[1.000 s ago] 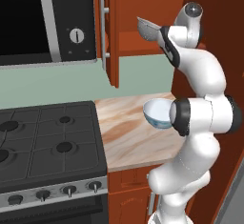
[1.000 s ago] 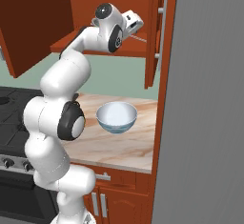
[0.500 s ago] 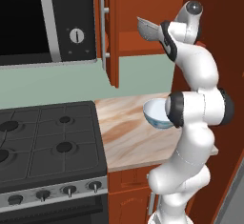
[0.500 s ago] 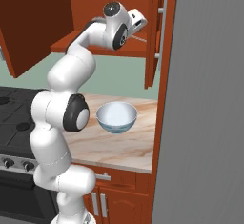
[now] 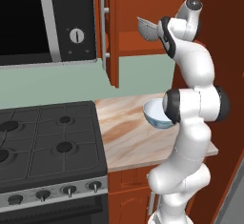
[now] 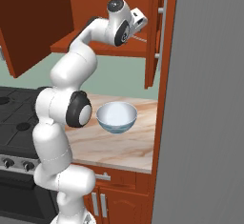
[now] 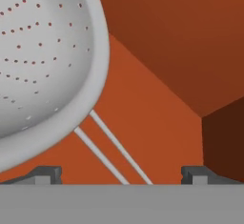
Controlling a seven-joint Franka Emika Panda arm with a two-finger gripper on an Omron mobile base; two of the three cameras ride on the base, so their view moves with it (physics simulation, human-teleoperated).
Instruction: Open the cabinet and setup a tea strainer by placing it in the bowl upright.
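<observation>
Now inside the cabinet point(image 6: 155, 32) — gripper point(image 7: 121, 173) jaws spread wide, empty; tea strainer point(image 7: 43, 61) handle runs between the fingertips — advance, centre on it, then close.

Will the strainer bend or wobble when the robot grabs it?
Probably no bending: the strainer looks like rigid perforated metal. It likely weighs little, being thin and full of holes. Its rounded cup could rock, and the thin wire handle may slip.
</observation>
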